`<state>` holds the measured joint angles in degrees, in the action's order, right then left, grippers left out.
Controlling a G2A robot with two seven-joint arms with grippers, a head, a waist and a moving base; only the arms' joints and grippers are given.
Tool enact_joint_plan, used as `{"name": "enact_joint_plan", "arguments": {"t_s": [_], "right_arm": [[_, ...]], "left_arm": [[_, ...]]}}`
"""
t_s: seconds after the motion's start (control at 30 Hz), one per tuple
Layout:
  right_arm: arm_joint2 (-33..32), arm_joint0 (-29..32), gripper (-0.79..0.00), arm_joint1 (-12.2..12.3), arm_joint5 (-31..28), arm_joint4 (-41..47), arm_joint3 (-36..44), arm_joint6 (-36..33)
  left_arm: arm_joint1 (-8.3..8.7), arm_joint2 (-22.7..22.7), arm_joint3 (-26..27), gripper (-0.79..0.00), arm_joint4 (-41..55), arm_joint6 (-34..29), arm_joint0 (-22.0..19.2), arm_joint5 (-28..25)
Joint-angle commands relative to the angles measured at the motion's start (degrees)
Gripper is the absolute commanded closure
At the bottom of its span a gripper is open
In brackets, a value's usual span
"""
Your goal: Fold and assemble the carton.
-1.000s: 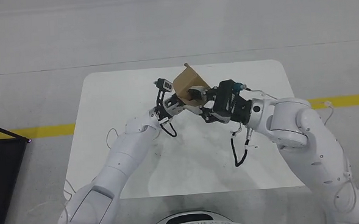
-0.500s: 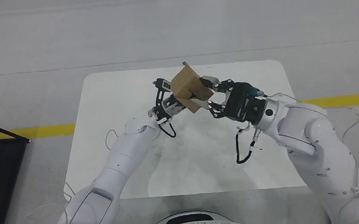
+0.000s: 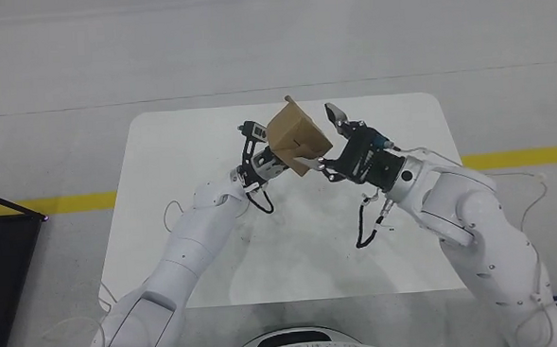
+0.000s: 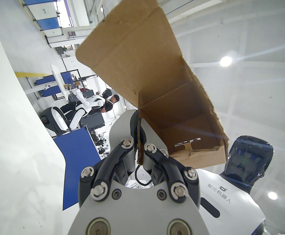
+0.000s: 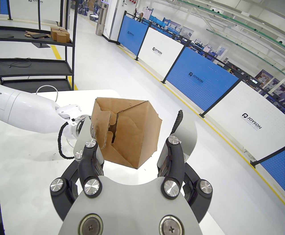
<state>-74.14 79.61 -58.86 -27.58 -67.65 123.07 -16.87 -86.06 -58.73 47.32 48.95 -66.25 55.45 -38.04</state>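
pinching a side-wall edge of the carton [image 4: 160, 73], left gripper [image 4: 139, 144] has both fingers pressed together on the cardboard and holds it off the table [image 3: 215, 234]. carton tilted, one corner down, above the far half of the table. open mouth faces the left wrist camera; one long flap [image 4: 124, 44] stands out from the mouth, unfolded. inside, the bottom flaps are tucked, with a slot of light showing through.

right gripper [image 5: 133, 120] sits just beside the carton at its closed end, fingers spread wide with the carton's lower part between them. one finger [image 5: 90, 153] overlaps the tucked flaps; cannot tell if it touches. other finger is apart from the cardboard. closed end shows interlocked flaps with a dark gap at the middle seam.

beyond the table: pale floor [image 3: 272, 41] with a yellow line [image 3: 72, 201], a black shelf rack [image 5: 35, 44] with brown boxes [image 5: 59, 34] on its top shelf, and blue and white partition panels [image 5: 200, 77] farther off.
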Motion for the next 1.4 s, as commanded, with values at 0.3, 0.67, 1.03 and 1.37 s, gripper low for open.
{"name": "enact_joint_plan", "arguments": {"t_s": [0.3,0.67,1.03,1.37], "right_arm": [[-0.06,-0.92,-0.606,-0.23,1.39,2.97,-0.85,-3.69],[1.35,-2.33,-0.585,-0.55,3.23,3.83,-1.54,-8.46],[2.09,-3.4,-0.576,-0.74,3.88,4.97,-1.86,-12.4],[2.21,-3.82,-0.588,-0.85,4.06,5.38,-1.97,-13.35]], "left_arm": [[0.09,0.03,0.05,0.0,-1.44,0.14,0.0,-0.14],[0.15,0.18,0.08,0.0,-2.2,0.63,0.03,-0.63],[0.29,0.41,0.16,0.0,-3.25,1.2,-0.04,-1.2],[0.33,0.59,0.14,0.0,-2.95,1.43,-0.05,-1.43]]}}
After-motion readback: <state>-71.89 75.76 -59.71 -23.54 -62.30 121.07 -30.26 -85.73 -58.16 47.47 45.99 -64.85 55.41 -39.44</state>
